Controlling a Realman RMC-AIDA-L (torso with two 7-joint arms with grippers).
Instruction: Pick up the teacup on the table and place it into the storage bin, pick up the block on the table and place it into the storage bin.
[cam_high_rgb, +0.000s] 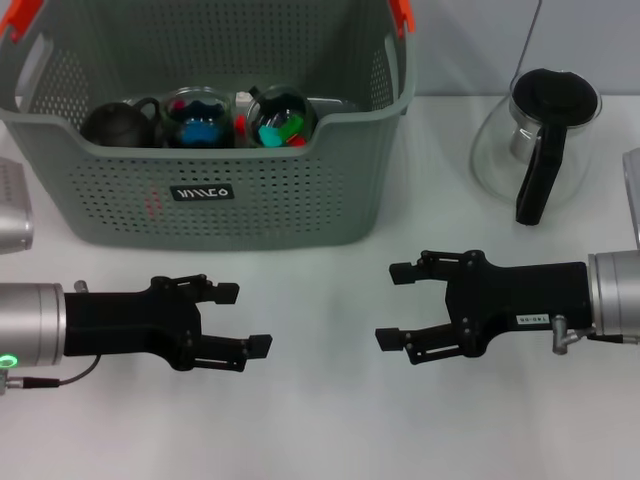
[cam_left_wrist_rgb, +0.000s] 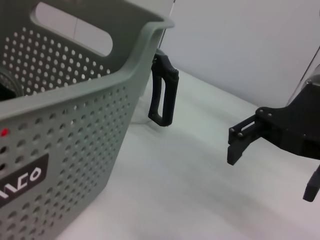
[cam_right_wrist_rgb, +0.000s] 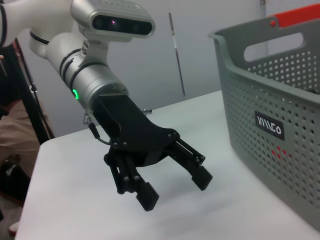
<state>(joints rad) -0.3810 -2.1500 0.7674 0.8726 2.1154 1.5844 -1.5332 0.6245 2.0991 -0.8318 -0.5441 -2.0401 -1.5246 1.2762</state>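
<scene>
Large grey-green perforated plastic storage bin (cam_high_rgb: 210, 195) stands at far left part of white table (cam_high_rgb: 330, 420). Inside, at its far wall: dark round teapot-like vessel (cam_high_rgb: 118, 122), two glass cups holding coloured blocks (cam_high_rgb: 280, 120). No teacup or block visible on bare table; task looks finished. Left gripper (cam_high_rgb: 245, 318) and right gripper (cam_high_rgb: 395, 305) both wide open, empty, facing each other near front edge. Bin lies beyond them, nearer left gripper. Clear glass teapot with black handle (cam_high_rgb: 540, 140) at far right.

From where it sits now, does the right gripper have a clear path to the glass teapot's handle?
Probably yes. The right gripper is open and empty, and only bare table lies between it and the glass teapot, whose black handle faces the robot.
</scene>
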